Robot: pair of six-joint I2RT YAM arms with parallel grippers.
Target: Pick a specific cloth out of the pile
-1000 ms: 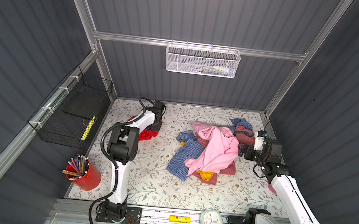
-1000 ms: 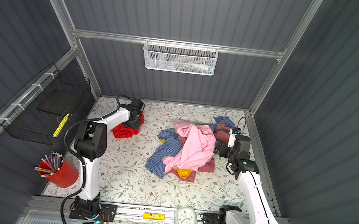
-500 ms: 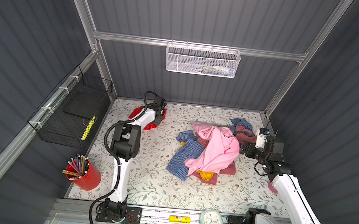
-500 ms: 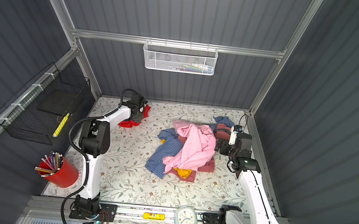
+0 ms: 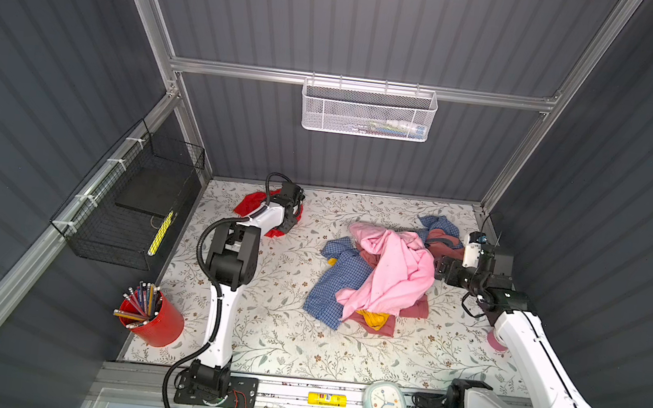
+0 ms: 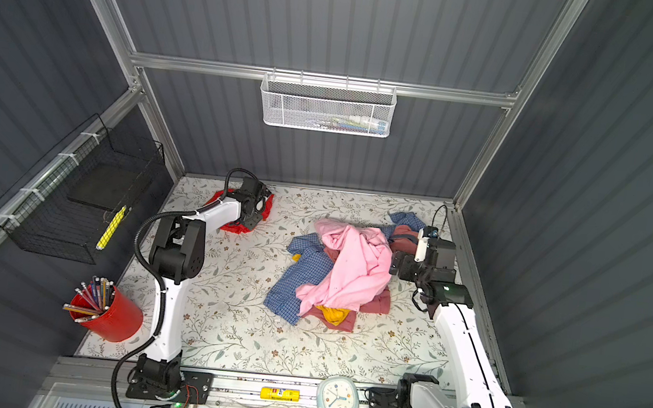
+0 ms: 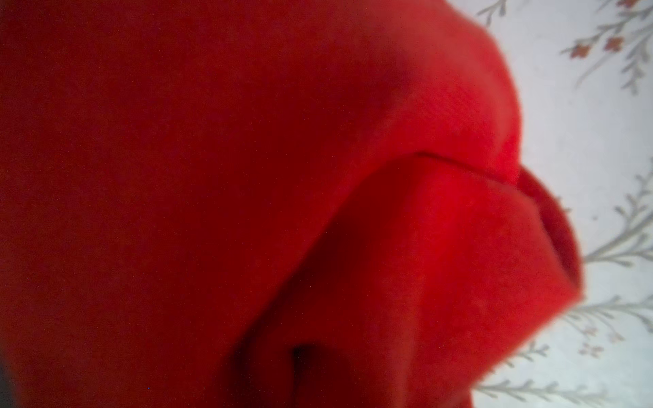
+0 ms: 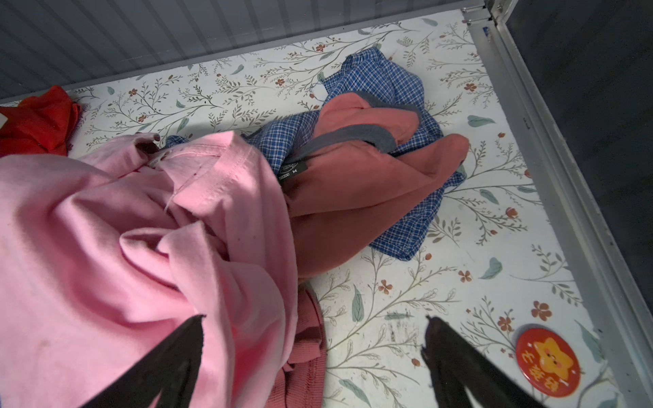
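The bright red cloth (image 5: 248, 204) (image 6: 217, 197) lies bunched at the back left of the table, apart from the pile (image 5: 388, 270) (image 6: 351, 266). My left gripper (image 5: 293, 216) (image 6: 255, 209) is down in the cloth, with its fingers buried in it. Red cloth (image 7: 247, 176) fills the left wrist view. The cloth followed this gripper, so it is shut on it. My right gripper (image 8: 314, 339) (image 5: 440, 270) stands open at the pile's right edge. One finger is over the pink garment (image 8: 106, 247) and the other over bare table. The red cloth (image 8: 35, 123) shows far beyond the pile.
A red cup of pencils (image 5: 154, 319) and a black wire basket (image 5: 127, 207) are at the left. A white mesh basket (image 5: 369, 111) hangs on the back wall. A clock (image 5: 383, 404) sits on the front rail. A round red badge (image 8: 547, 360) lies near the right frame (image 8: 565, 176).
My left gripper has carried the red cloth toward the back wall. The right gripper has stayed almost still beside the pile.
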